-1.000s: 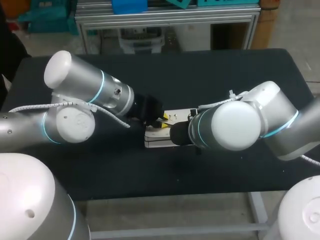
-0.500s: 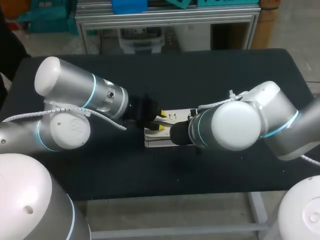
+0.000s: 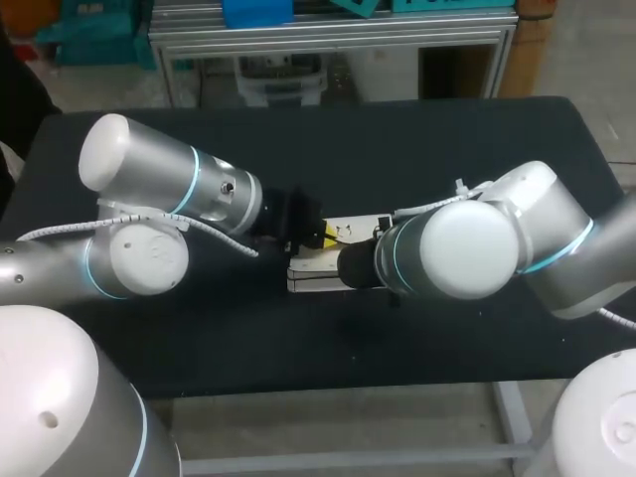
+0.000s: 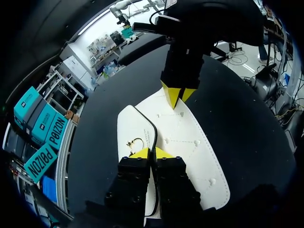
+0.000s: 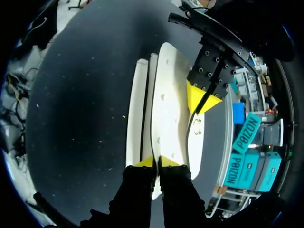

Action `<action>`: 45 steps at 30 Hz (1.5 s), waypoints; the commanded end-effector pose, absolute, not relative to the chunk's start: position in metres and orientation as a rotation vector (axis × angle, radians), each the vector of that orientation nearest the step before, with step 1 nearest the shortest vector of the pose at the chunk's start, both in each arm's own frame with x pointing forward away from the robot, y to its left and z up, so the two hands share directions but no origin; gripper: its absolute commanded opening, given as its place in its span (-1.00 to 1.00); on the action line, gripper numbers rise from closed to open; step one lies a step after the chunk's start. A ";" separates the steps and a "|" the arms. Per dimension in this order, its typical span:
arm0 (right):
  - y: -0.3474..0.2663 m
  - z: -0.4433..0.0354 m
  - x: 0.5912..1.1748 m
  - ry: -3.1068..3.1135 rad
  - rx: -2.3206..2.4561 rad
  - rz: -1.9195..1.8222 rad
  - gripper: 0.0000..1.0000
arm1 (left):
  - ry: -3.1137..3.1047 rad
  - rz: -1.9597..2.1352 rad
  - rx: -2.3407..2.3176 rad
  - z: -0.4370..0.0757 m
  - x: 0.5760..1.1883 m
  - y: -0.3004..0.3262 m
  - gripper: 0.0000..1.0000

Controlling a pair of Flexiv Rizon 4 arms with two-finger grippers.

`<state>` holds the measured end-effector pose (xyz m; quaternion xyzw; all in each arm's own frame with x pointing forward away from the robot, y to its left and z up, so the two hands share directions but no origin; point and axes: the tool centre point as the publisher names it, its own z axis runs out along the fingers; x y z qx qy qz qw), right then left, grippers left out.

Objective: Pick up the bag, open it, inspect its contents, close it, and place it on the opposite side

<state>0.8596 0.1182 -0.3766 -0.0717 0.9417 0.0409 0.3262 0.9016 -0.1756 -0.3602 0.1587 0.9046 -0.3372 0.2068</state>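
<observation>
A flat white bag with dotted stitching (image 4: 190, 147) lies near the middle of the black table (image 3: 447, 149), between the two arms. From the head view only a strip of it shows. One end sits under the left gripper (image 3: 324, 237), and the other end is covered by the right arm's bulky wrist, which also hides that arm's fingers from above.

In the left wrist view the left gripper's yellow tips are pressed together on the black-trimmed edge of one of the bag's white panels. The edge curves across the bag and runs down between the fingers, so this gripper is clamped on the bag itself. A small gold ring (image 4: 135, 142) rests on the white panel just beside those tips; what it is fastened to is too small to make out. The near end of the bag is cut off behind the gripper's black housing.

In the right wrist view the right gripper (image 5: 155, 161) has its tips closed on the edge of the bag's upper panel, with a sliver of white showing between the fingers, so it is pinching the bag itself. From here the bag reads as a broad top panel with a narrower white layer beside it and a dark slit between them. Whether the panel is raised or lying flat cannot be told, and the inside of the bag is hidden
</observation>
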 end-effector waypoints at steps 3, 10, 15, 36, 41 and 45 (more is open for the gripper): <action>0.117 -0.382 0.858 2.100 -0.156 0.139 -1.00 | 2.512 -0.922 0.452 -0.359 0.896 -0.171 -1.00; 0.117 -0.382 0.858 2.100 -0.156 0.139 -1.00 | 2.518 -0.914 0.429 -0.358 0.893 -0.166 -1.00; 0.117 -0.382 0.858 2.100 -0.156 0.139 -1.00 | 2.522 -0.905 0.414 -0.358 0.890 -0.163 -1.00; 0.117 -0.382 0.858 2.100 -0.156 0.139 -1.00 | 2.546 -0.877 0.376 -0.367 0.893 -0.163 -1.00; 0.117 -0.382 0.858 2.100 -0.156 0.139 -1.00 | 2.566 -0.880 0.338 -0.369 0.899 -0.153 -1.00; 0.117 -0.382 0.858 2.100 -0.156 0.139 -1.00 | 2.571 -0.886 0.338 -0.371 0.898 -0.153 -1.00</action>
